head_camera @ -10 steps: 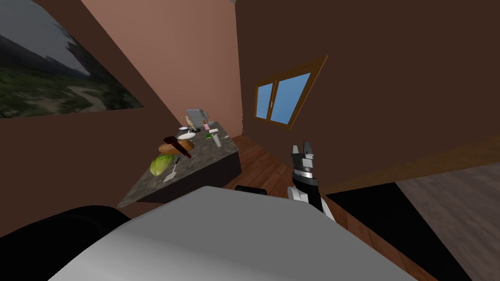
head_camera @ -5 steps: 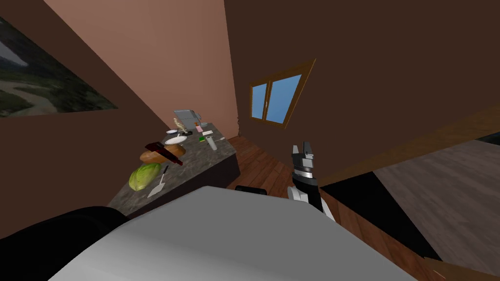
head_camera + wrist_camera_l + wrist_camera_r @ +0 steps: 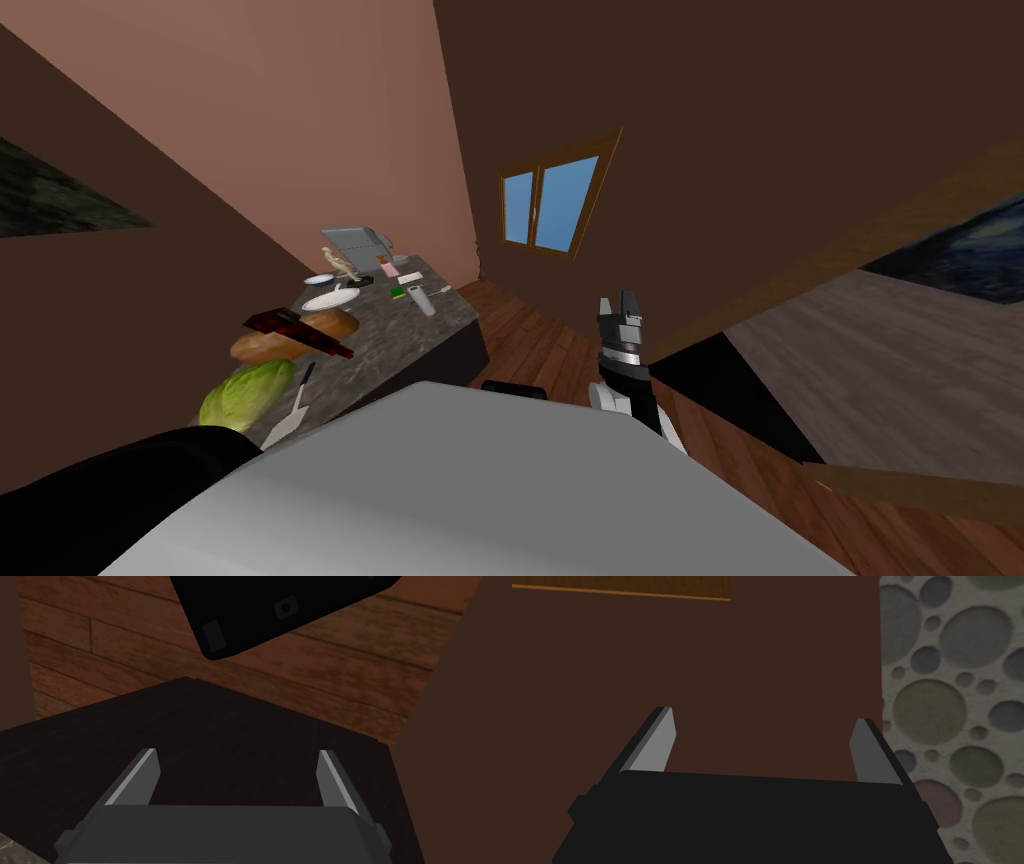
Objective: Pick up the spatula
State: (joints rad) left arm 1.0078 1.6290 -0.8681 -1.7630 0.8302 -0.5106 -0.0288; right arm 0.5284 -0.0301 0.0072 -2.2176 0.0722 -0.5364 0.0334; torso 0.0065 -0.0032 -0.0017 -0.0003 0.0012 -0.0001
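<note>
While the pale-bladed, dark-handled spatula (image 3: 296, 406) lay on the speckled worktop (image 3: 405, 328), the left end effector (image 3: 237, 752) and right end effector (image 3: 620, 303) stood fingers apart.

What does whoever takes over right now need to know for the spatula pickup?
Left gripper: open, empty, over a dark surface with wood floor beyond.
Right gripper: open, empty, raised ahead on my right, facing a brown wall.
Spatula: lying at the near end of the counter, on my left, beside the green lettuce.
Done: nothing grasped yet.
Left: bring a gripper to the spatula, shut on it, lift.
</note>
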